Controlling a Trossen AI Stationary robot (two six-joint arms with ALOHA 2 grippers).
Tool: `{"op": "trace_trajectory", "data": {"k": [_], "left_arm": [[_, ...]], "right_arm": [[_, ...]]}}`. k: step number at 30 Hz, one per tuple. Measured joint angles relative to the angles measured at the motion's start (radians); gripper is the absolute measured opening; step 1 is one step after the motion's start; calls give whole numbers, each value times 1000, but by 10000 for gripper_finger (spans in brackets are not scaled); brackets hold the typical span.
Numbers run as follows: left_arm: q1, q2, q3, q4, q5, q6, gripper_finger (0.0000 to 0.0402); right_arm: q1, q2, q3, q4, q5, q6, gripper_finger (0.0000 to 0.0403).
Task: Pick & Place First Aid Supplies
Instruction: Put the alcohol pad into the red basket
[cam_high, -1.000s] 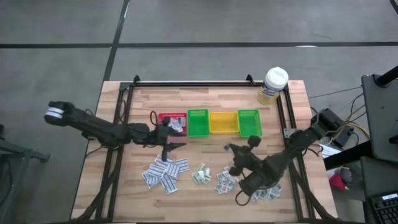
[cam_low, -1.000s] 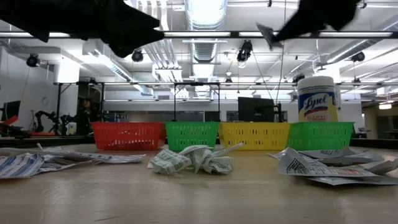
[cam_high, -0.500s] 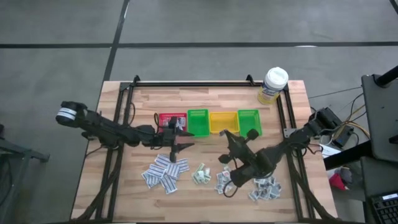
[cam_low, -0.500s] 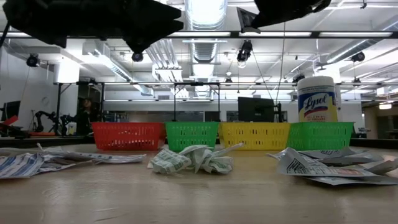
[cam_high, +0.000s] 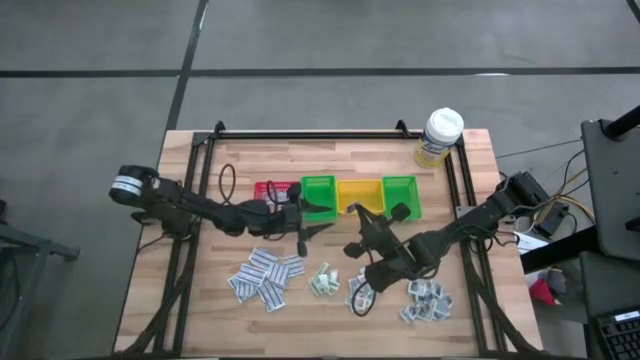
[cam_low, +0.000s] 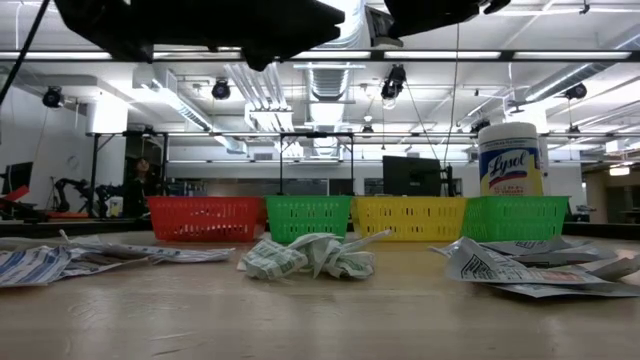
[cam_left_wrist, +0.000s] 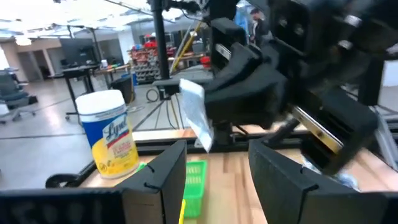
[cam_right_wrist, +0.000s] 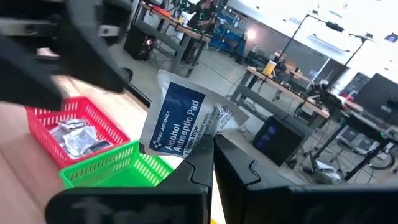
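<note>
While the wooden table carried the row of bins, we took the step in hand to be passing one packet from our right gripper to our left. Our right gripper, just in front of the yellow bin, was clamped on an alcohol antiseptic pad, held in the air. Our left gripper hung with fingers spread and empty, in front of the green bin beside the yellow bin. Next, we judged, the left gripper needed to close on the pad before the right let go.
</note>
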Motion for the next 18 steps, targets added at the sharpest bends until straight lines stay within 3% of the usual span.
{"op": "trace_trajectory", "data": {"k": [18], "left_arm": [[49,60,76,-9,1,-123,172]], "right_arm": [[1,0,-1,28,-1,-30,8]]}}
